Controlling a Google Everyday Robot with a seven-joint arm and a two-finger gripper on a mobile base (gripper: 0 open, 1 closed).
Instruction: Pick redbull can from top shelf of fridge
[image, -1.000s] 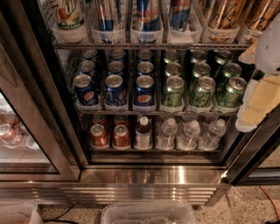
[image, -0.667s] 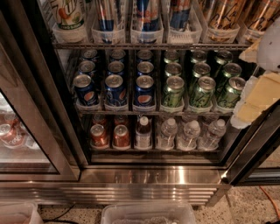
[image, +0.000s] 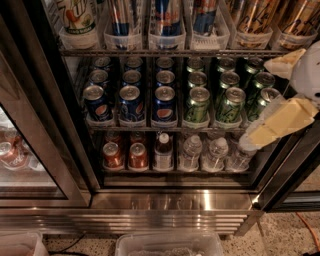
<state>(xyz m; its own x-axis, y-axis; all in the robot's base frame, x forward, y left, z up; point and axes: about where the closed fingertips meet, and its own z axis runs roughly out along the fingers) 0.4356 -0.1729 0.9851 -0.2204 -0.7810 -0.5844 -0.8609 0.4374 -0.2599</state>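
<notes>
Several tall blue-and-silver redbull cans (image: 167, 17) stand in clear plastic bins on the top shelf (image: 165, 52), a wire rack at the upper edge of the camera view; their tops are cut off. The fridge (image: 170, 202) has a black door frame and a steel base. My gripper (image: 281, 92) is at the right edge, in front of the green cans one rack lower and well right of the redbull cans. It is open: its cream fingers (image: 282, 121) are spread apart and hold nothing.
The middle rack carries short blue Pepsi cans (image: 131, 102) on the left and green cans (image: 197, 104) on the right. Red cans and water bottles (image: 190, 152) fill the bottom rack. A glass door (image: 20, 160) stands at the left, and clear plastic tubs (image: 170, 245) sit on the floor.
My gripper has shifted slightly left, toward the fridge opening, and its lower finger sits a little lower. The cans and shelves have not moved.
</notes>
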